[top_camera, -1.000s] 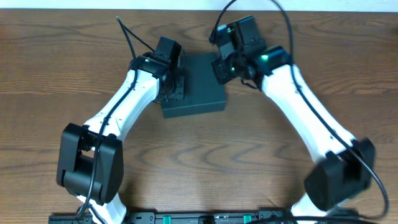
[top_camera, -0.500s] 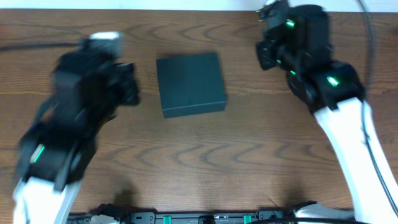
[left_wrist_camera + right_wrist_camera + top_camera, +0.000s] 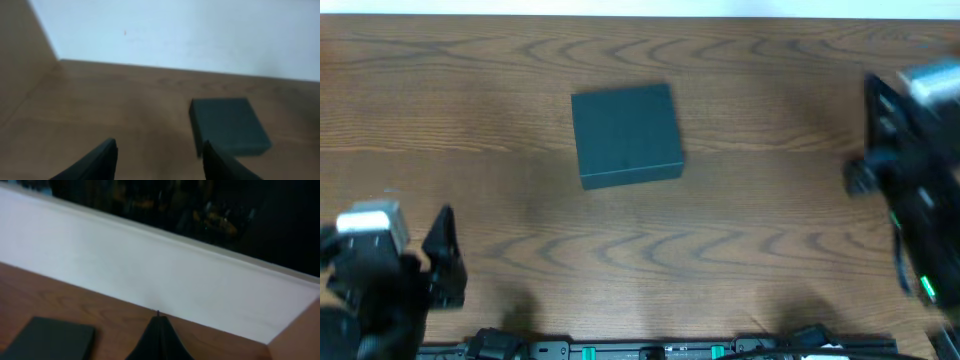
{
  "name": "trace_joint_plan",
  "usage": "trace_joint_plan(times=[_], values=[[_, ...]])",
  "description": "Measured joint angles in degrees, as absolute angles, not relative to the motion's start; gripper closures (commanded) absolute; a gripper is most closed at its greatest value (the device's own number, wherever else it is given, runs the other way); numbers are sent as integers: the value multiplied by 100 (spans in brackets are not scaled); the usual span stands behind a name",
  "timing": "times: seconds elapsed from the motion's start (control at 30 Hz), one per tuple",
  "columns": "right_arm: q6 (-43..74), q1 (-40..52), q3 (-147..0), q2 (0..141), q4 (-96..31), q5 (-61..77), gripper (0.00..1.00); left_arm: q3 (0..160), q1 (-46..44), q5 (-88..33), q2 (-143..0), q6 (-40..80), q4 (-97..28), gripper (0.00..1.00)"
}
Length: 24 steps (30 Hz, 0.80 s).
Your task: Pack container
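- Dark teal-black matte square cardboard box [image 3: 625,135] flat on brown wooden table [image 3: 750,250], lid down; well apart from both arms
- Left gripper [image 3: 159,150] spread, empty; right gripper [image 3: 158,330] pinched together on nothing
- Probably end stage, packing looks done; next move likely just parking arms
- No brand, label or writing readable

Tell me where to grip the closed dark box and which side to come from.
Come from above and pinch the dark teal box across two opposite side walls, if the jaws can span it. It lies flat and closed on the table. Its top is a broad bare face with no handle, and all four sides stand free.
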<state>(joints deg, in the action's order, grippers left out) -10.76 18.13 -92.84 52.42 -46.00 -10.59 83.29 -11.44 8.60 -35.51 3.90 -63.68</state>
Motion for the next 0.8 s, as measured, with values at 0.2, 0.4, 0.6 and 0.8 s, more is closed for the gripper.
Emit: trace_joint_plan(times=[0.2, 0.4, 0.6, 0.8], values=[[-851, 1813, -9303, 4239, -5561, -1096, 1, 8329, -1144, 945, -3157, 447, -7081, 1], [-836, 1813, -9303, 3972, -6110, -1092, 1, 8329, -1144, 945, -3157, 445, -7494, 1], [-834, 1813, -9301, 3972, -6528, -1094, 1, 8329, -1144, 945, -3157, 445, -7708, 2], [-834, 1813, -9299, 3972, -6882, -993, 1, 8329, -1144, 945, -3157, 445, -7745, 1]])
